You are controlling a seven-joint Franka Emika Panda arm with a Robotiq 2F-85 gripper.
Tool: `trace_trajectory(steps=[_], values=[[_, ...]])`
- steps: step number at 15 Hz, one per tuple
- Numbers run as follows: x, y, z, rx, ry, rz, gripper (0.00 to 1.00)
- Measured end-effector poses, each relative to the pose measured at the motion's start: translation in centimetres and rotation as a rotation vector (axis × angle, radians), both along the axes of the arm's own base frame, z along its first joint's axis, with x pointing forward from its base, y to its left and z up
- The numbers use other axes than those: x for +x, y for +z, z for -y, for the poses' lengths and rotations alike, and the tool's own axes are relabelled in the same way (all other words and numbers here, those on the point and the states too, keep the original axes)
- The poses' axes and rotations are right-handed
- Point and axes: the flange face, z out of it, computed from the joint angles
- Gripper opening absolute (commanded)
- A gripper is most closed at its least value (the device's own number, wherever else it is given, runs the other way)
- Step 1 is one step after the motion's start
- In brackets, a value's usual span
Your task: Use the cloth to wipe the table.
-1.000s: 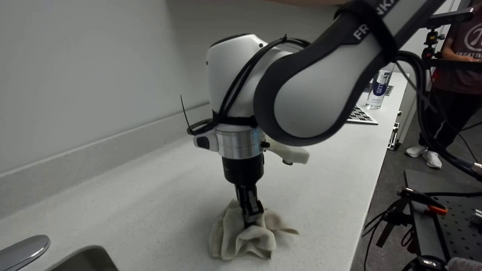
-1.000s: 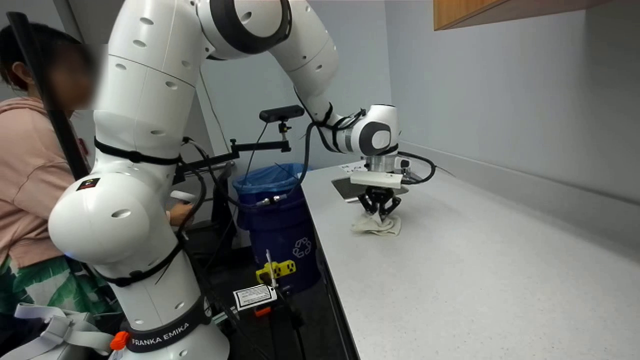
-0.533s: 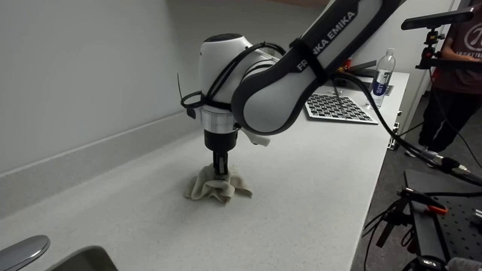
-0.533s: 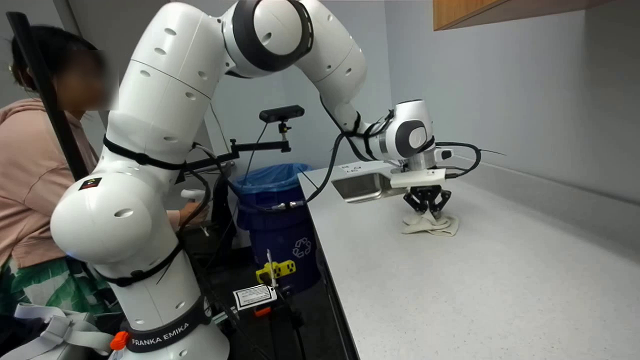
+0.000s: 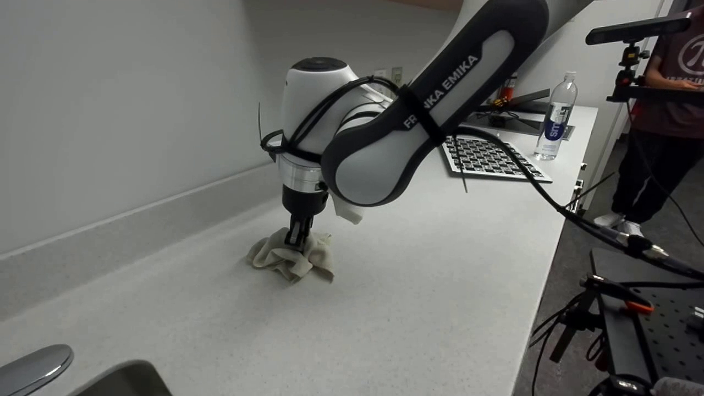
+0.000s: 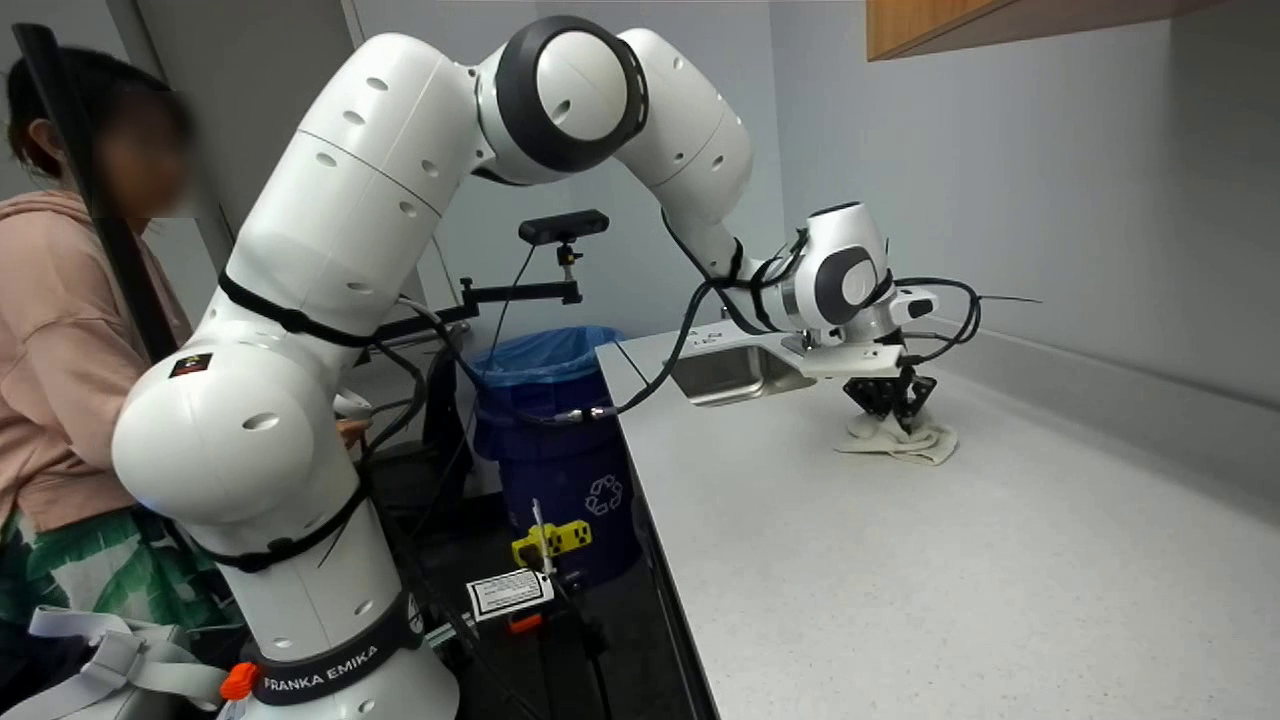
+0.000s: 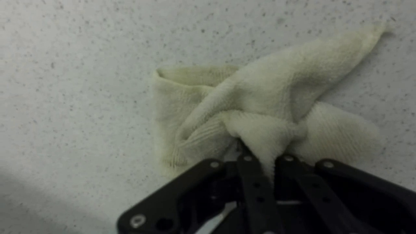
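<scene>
The cream cloth [image 5: 319, 256] lies bunched on the white speckled table [image 5: 418, 275], near the wall. It also shows in an exterior view [image 6: 935, 446] and in the wrist view [image 7: 276, 84], its folds spread on the table and one corner stretched out to the upper right. My gripper [image 5: 297, 242] points down with a slight tilt and is shut on the cloth. In the wrist view a fold of the cloth rises between the gripper's fingers [image 7: 265, 159]. The fingertips are partly hidden in the cloth.
A raised backsplash [image 5: 137, 225] runs along the wall. A sink [image 6: 745, 375] is set into the table, with a metal faucet [image 5: 36, 366] beside it. A patterned board [image 5: 489, 157] and a water bottle [image 5: 556, 118] stand further along. A wooden cabinet [image 6: 960, 25] hangs above.
My gripper has slid the cloth over the table, away from the sink and toward the wall, and has tilted and turned slightly. It keeps its hold on the cloth.
</scene>
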Motion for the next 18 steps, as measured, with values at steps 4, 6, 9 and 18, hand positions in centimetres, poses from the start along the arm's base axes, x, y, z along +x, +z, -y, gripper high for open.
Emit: trace_trajectory(steps=[4,6,9,18], values=[[-1.0,0.1,0.3,-0.020,-0.061,-0.044,0.03],[-2.6,0.2,0.7,-0.022,-0.097,-0.081,0.03],[-6.2,0.3,1.1,-0.008,-0.142,-0.163,0.03],[-18.9,0.2,1.5,0.088,-0.296,-0.499,0.03]])
